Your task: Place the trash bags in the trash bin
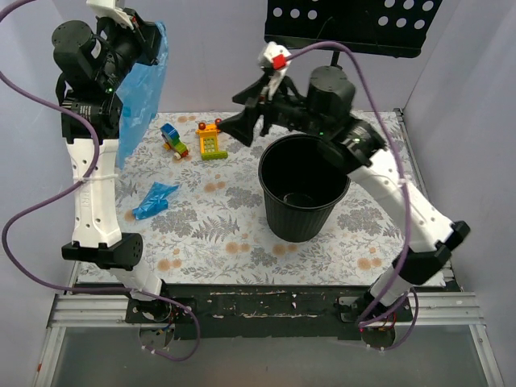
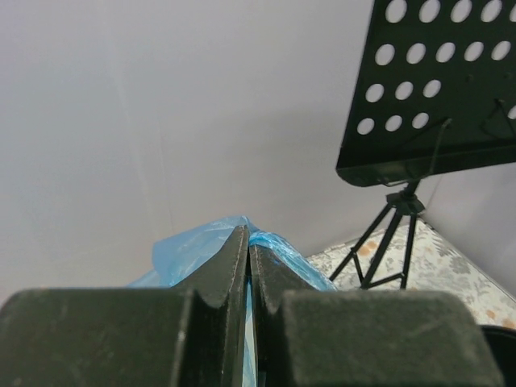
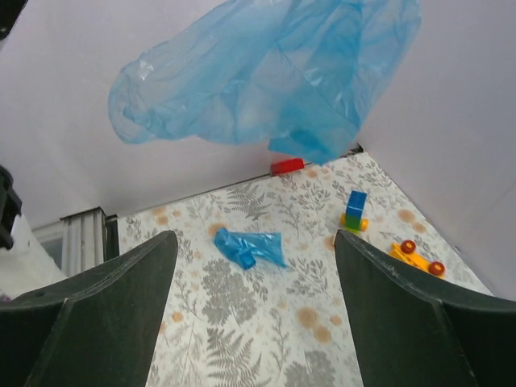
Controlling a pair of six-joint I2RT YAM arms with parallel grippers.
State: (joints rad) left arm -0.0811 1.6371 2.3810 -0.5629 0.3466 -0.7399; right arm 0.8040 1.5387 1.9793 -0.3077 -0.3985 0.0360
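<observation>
A large loose blue trash bag (image 1: pixel 142 95) hangs high at the back left, with my left gripper (image 1: pixel 153 44) shut on its top edge. In the left wrist view the film (image 2: pixel 189 251) bulges out on both sides of the shut gripper (image 2: pixel 248 242). A small folded blue trash bag (image 1: pixel 153 200) lies on the table at the left. The black trash bin (image 1: pixel 302 222) stands upright right of centre. My right gripper (image 1: pixel 235 114) hovers left of the bin's rim and is open and empty. In its wrist view the gripper (image 3: pixel 255 235) frames the folded bag (image 3: pixel 242 244), with the big bag (image 3: pixel 266 72) above.
Toy blocks (image 1: pixel 173 141) and a yellow block toy (image 1: pixel 211 142) lie at the back of the floral table. A black perforated music stand (image 1: pixel 355 24) rises behind the bin, its tripod (image 2: pixel 387 242) on the back right corner. Grey walls close in the table.
</observation>
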